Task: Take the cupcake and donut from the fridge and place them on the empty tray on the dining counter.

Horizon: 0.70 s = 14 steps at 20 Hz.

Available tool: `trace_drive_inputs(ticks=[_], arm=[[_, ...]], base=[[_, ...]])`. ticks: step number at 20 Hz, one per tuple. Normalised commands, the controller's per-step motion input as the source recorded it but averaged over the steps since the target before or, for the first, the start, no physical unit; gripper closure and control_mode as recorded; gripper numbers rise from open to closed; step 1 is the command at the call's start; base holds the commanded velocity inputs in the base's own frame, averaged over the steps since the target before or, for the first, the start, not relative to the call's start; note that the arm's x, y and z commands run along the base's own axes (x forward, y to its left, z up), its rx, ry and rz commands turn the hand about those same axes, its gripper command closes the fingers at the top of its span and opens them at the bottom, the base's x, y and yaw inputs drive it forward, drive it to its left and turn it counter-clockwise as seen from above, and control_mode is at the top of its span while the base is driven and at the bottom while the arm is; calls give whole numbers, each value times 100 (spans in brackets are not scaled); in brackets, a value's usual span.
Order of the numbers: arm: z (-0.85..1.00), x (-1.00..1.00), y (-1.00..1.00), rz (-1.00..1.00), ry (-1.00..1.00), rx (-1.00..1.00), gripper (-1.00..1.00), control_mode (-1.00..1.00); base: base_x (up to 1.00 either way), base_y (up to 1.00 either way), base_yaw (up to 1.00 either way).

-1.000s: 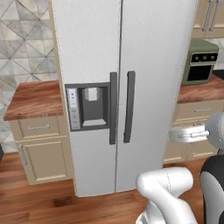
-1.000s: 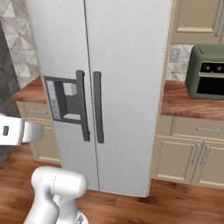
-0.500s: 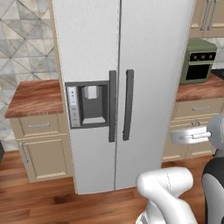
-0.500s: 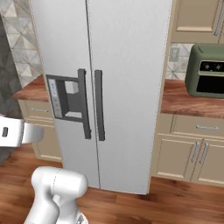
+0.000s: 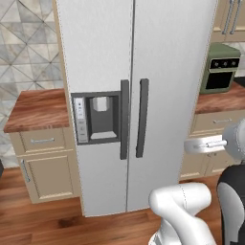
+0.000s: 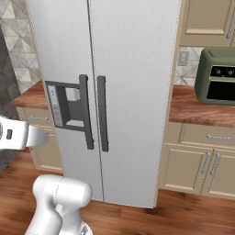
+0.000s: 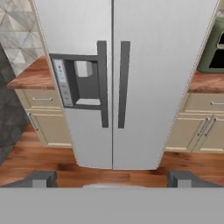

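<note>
The base has crept slightly closer to the fridge (image 5: pixel 131 95), both doors shut with the cupcake and donut presumably inside, so opening comes first; the gripper (image 7: pixel 111 179) holds its fingers wide apart, empty.
</note>
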Motion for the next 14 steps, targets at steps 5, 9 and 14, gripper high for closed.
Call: trace_drive_inputs(ticks=[5,9,14], arm=[[-17,98,-20,0,7,0,-100,-100],[-19,86,-25,0,-2,0,-100,-100],[-27,84,-2,0,-5,-1,-100,-100]], base=[[0,0,0],[0,0,0],[0,0,0]])
